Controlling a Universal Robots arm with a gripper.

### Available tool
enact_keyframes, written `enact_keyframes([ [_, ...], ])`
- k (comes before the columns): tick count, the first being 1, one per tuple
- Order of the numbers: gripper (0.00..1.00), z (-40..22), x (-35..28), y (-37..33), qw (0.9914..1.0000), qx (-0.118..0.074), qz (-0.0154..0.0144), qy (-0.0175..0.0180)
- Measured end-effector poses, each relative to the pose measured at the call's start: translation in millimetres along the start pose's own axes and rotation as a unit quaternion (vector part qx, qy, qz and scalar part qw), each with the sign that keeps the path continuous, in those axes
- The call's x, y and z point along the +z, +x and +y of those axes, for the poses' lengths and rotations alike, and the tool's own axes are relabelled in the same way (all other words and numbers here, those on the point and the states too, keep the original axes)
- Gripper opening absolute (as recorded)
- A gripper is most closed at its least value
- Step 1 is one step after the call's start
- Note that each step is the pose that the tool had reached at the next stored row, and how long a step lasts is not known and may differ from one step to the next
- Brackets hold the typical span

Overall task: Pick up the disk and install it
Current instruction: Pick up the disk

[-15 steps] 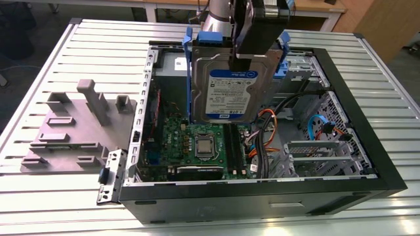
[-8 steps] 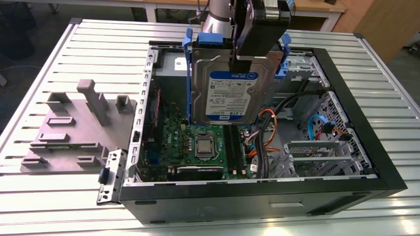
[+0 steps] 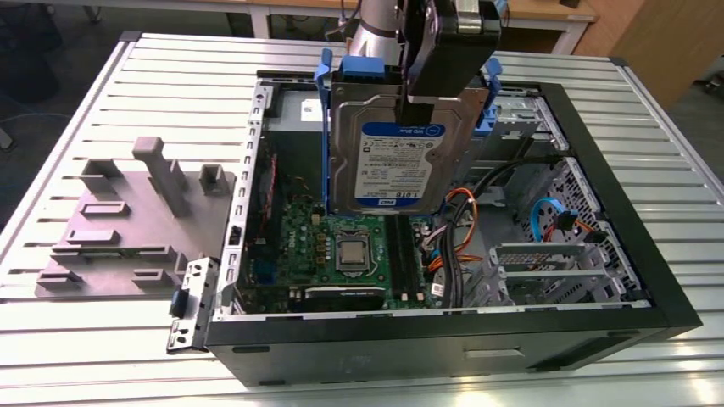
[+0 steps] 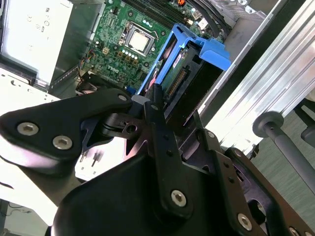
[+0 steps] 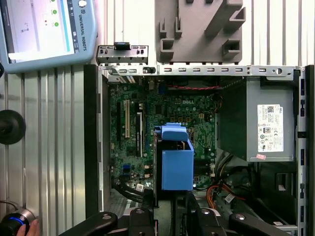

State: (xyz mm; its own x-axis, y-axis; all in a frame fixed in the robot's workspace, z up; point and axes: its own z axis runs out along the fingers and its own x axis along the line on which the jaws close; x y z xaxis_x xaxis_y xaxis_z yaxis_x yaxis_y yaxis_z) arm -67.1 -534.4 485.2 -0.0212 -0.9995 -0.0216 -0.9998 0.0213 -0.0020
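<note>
The disk (image 3: pixel 396 165) is a silver hard drive with a white-and-blue label and blue rails. It hangs upright over the open computer case (image 3: pixel 453 331), its lower edge well above the motherboard (image 3: pixel 351 246). My gripper (image 3: pixel 436 102) is shut on its upper part, black fingers clamped on either face. In the second wrist view the fingers (image 4: pixel 156 105) pinch the disk's edge, with its blue carrier (image 4: pixel 197 46) beyond them. In the first wrist view the blue carrier (image 5: pixel 176 164) is seen end-on over the board, and the gripper (image 5: pixel 170 209) sits right behind it.
A grey power-supply box (image 5: pixel 268 128) fills one corner of the case. A metal drive cage (image 3: pixel 554 263) with cables stands at the exterior view's right. A grey fixture block (image 3: pixel 125 220) and a loose metal bracket (image 3: pixel 192 305) lie on the slatted table. A tablet (image 5: pixel 44 29) rests nearby.
</note>
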Motion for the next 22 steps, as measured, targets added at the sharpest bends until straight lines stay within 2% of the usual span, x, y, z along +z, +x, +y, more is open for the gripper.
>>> enact_keyframes([
  [8,0.35,-1.0,0.1,0.0,1.00000,0.000,-0.0001,0.0000],
  [12,0.35,-8.1,0.3,-0.2,1.00000,0.000,-0.0001,0.0000],
  [17,0.35,-21.3,0.6,-0.4,1.00000,0.000,-0.0001,0.0000],
  [22,0.35,-26.0,0.9,-0.5,1.00000,0.000,0.0000,0.0000],
])
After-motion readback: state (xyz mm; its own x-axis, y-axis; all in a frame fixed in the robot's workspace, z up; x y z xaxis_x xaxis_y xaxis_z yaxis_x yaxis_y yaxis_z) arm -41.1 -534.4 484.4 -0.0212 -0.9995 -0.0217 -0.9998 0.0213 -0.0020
